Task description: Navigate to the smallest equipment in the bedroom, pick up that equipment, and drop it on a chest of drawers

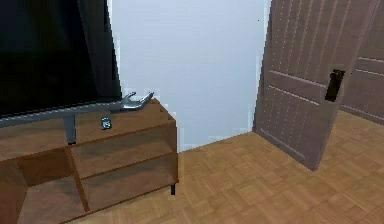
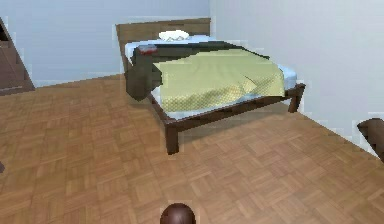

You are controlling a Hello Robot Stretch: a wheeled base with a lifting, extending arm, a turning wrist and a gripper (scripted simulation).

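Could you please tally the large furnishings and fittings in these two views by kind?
Bed: 1
Television: 1
Wooden shelf unit: 1
Door: 2
Total: 5

Dark rounded dome (image 2: 177, 214) at arm side view's bottom edge, near middle.
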